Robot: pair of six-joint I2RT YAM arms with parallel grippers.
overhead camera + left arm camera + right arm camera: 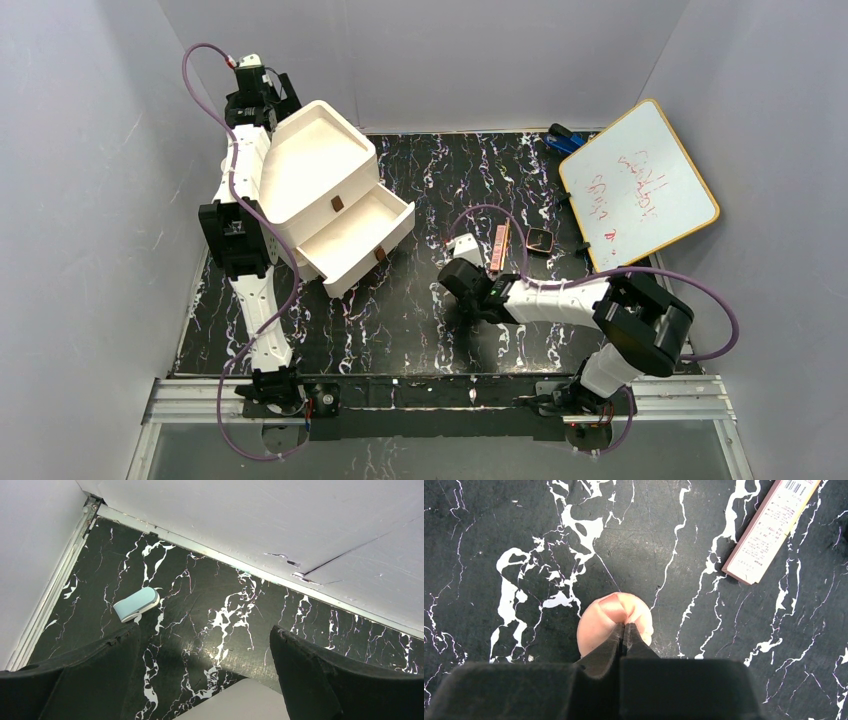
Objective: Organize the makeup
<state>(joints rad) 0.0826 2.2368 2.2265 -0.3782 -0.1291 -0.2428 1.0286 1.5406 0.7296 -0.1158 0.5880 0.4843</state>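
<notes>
Our right arm stretches low over the table (400, 330), right fingers (606, 647) pinched shut on a peach sponge (596, 625) lying there; only the wrist view shows it. A pink stick box (769, 527) lies nearby. Our left arm reaches behind the drawer box (320, 170), left fingers (100, 665) spread wide

I'm working in a robotics lab cell. Plain pale panels (450, 60) box in a black marbled table (420, 320). The left arm (250, 250) and right arm (560, 300) are bolted to an aluminium rail (440, 395) and trail purple cables (200, 60), and a scribbled whiteboard (640, 185) leans nearby.
</notes>
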